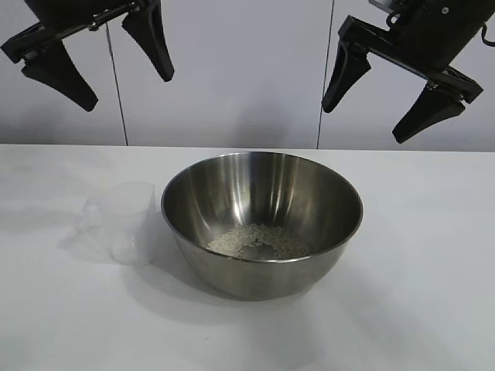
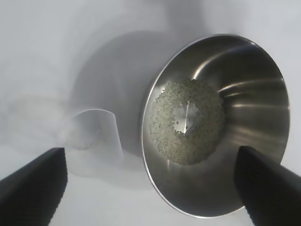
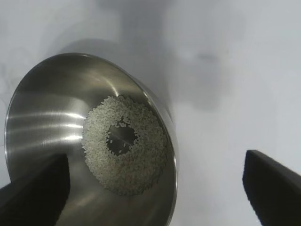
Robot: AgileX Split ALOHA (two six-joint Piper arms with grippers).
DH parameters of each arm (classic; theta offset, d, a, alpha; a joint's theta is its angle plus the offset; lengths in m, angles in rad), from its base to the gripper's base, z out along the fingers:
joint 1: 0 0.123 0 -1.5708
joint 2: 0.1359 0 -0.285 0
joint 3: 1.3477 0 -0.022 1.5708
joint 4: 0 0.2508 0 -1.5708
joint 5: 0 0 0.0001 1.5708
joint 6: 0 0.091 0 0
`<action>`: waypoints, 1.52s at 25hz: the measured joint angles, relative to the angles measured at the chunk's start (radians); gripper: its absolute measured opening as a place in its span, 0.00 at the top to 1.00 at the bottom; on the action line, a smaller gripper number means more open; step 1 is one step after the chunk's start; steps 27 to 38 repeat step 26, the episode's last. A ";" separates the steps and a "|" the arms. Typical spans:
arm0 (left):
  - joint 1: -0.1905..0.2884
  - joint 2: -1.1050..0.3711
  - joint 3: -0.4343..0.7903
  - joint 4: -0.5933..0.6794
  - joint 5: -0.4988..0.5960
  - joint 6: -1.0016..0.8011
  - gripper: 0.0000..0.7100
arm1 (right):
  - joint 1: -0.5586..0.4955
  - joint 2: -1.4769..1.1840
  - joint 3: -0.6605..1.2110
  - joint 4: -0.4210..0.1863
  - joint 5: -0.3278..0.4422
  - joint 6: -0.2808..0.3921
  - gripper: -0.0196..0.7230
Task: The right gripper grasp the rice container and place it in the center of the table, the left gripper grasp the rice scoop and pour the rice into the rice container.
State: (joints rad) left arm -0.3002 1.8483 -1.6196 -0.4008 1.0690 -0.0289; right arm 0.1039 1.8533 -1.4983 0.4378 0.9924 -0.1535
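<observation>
Judging by the rice already lying in the rice container, I take the pouring as done, so what remains is to lift both arms clear without brushing anything. My left tool and right tool both hang high, jaws spread wide, holding nothing. The shiny steel bowl sits mid-desk, grains ringed around its bare centre; the translucent rice scoop stands empty just beside it.
</observation>
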 joint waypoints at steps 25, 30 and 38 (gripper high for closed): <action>0.000 0.000 0.000 -0.007 -0.045 0.029 0.02 | 0.000 0.000 0.000 0.000 -0.024 0.000 0.04; 0.000 0.000 0.000 -0.007 -0.045 0.029 0.02 | 0.000 0.000 0.000 0.000 -0.024 0.000 0.04; 0.000 0.000 0.000 -0.007 -0.045 0.029 0.02 | 0.000 0.000 0.000 0.000 -0.024 0.000 0.04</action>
